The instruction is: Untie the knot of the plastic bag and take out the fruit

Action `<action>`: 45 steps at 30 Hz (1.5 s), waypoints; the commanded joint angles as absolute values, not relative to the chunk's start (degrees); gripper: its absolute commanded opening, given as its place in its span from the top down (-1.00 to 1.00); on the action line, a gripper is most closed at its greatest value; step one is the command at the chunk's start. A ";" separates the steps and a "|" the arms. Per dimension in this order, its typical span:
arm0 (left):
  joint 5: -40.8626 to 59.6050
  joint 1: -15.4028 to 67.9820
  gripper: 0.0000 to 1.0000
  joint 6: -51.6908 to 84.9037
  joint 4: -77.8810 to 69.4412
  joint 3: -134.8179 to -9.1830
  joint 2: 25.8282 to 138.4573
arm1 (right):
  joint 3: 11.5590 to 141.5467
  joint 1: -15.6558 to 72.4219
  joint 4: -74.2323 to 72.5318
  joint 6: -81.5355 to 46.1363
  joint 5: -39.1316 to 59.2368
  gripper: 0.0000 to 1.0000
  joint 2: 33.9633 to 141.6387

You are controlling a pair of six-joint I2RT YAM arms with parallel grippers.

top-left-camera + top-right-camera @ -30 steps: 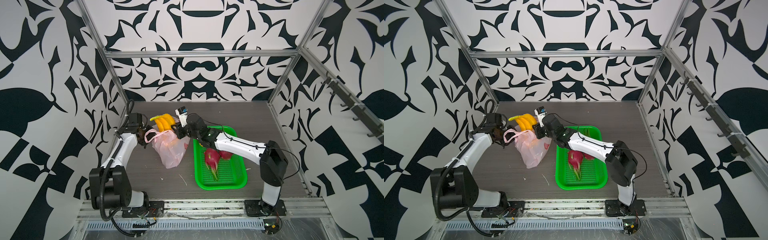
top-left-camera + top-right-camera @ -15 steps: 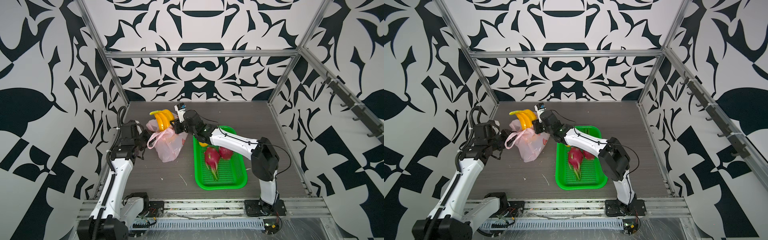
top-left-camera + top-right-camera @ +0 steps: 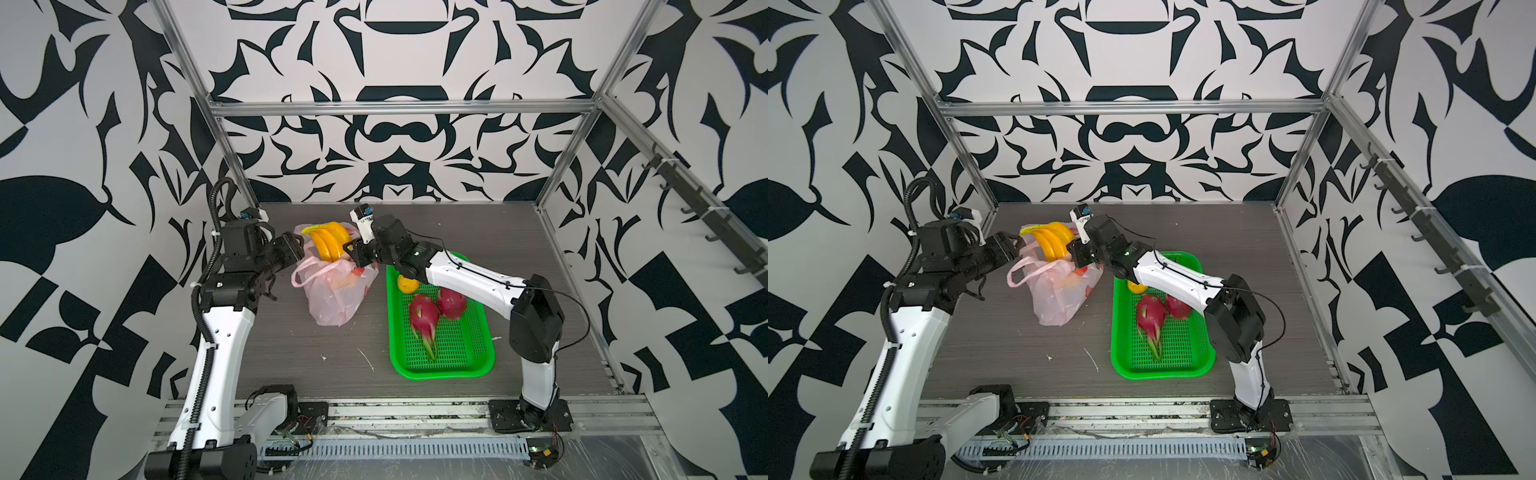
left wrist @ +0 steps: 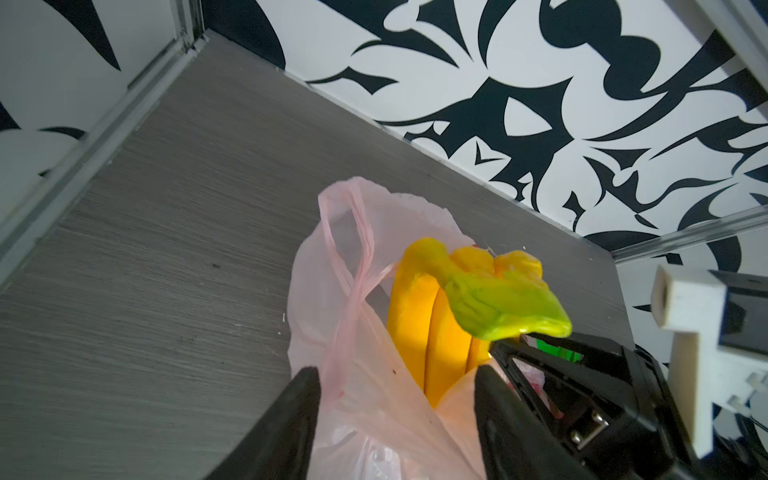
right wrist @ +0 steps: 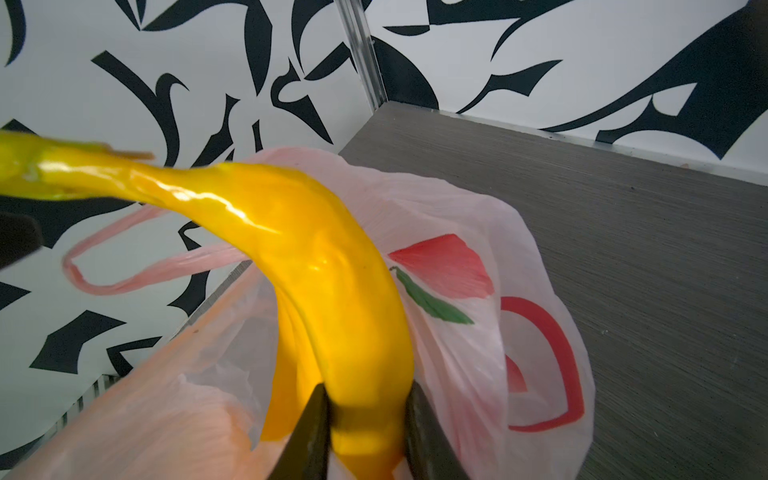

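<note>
The pink plastic bag [image 3: 332, 293] [image 3: 1059, 297] hangs from my right gripper with its mouth open and its handle loops loose. No knot shows. A yellow banana bunch [image 3: 329, 245] [image 3: 1054, 243] [image 5: 324, 266] sticks up out of the mouth, and my right gripper [image 3: 352, 254] [image 3: 1076, 257] [image 5: 368, 419] is shut on its lower end. My left gripper [image 3: 298, 248] [image 3: 1014, 247] [image 4: 395, 386] stands open at the bag's left rim, with nothing between its fingers. Two dragon fruits [image 3: 424, 311] [image 3: 452, 301] and a small round yellow fruit [image 3: 405, 283] lie in the green basket [image 3: 440, 372].
The green basket [image 3: 1163, 372] stands right of the bag, under the right arm. Small white scraps [image 3: 368, 359] lie on the table in front of the bag. Patterned walls and metal frame posts close in the table at the back and sides.
My left gripper has opened and let go of the bag's handle, and the left arm has reared up higher. The right gripper has kept its hold on the banana bunch at the bag's mouth.
</note>
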State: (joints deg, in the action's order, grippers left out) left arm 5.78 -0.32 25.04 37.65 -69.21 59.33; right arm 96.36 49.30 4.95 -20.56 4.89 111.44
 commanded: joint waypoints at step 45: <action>11.61 6.96 0.19 -7.10 49.48 -88.00 72.59 | 114.21 48.21 20.00 -19.24 14.03 1.00 113.37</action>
State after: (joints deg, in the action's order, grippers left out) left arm 10.44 6.28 -6.09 47.55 -87.85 72.82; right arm 110.72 48.27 23.14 -18.96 12.08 113.95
